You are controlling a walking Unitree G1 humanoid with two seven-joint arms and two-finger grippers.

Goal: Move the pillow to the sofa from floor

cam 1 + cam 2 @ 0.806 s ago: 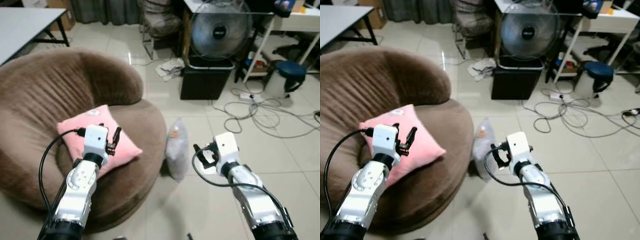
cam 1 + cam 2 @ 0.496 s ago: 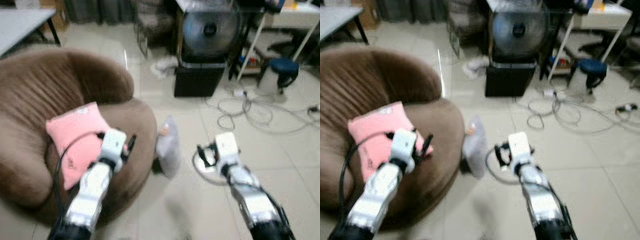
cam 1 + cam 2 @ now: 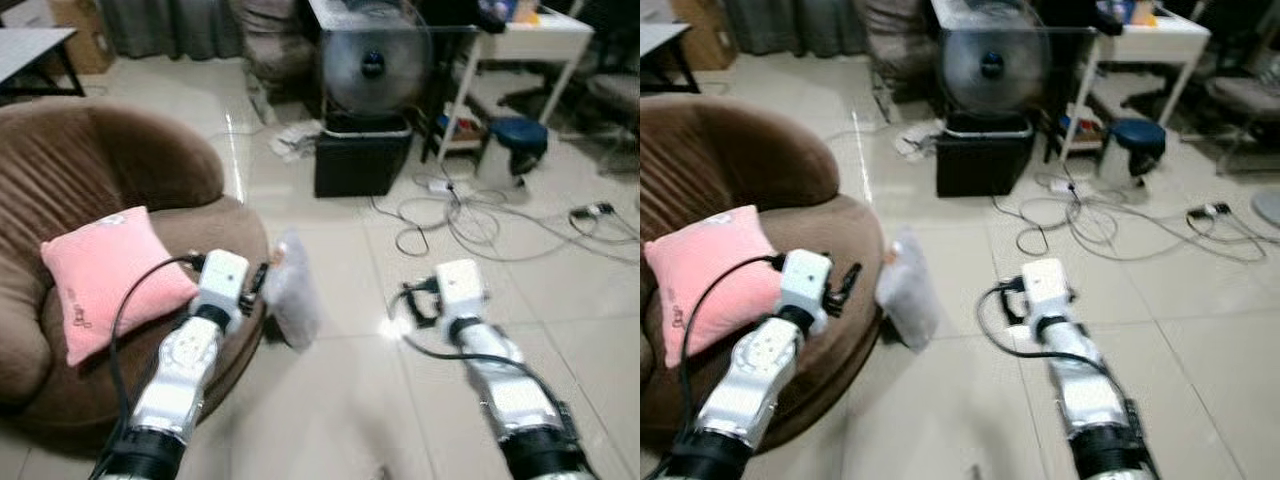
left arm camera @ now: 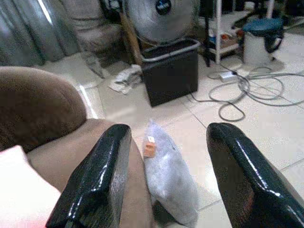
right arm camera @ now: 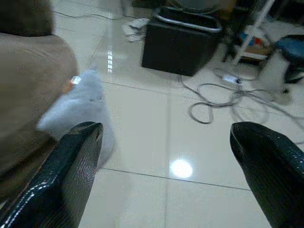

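A pale grey pillow [image 3: 288, 295] in a clear wrap stands on the floor, leaning against the front edge of the round brown sofa [image 3: 110, 170]. A pink pillow [image 3: 105, 275] lies on the sofa seat. My left gripper [image 3: 258, 280] hovers open over the sofa's edge, just left of the grey pillow [image 4: 168, 173], which shows between its fingers [image 4: 99, 175]. My right gripper [image 3: 410, 300] is open above bare tiles, to the right of the grey pillow [image 5: 80, 111], with nothing between its fingers [image 5: 71, 175].
A black bin [image 3: 362, 160] with a fan [image 3: 375, 65] on it stands behind the pillow. Loose cables [image 3: 470, 215] trail over the tiles at the right, near a blue stool [image 3: 510, 135] and a white table [image 3: 520, 30]. A crumpled cloth [image 3: 295, 140] lies by the bin.
The camera has swung right, so the sofa sits further left. My left gripper has gone from over the pink pillow to the sofa's front edge near the grey pillow.
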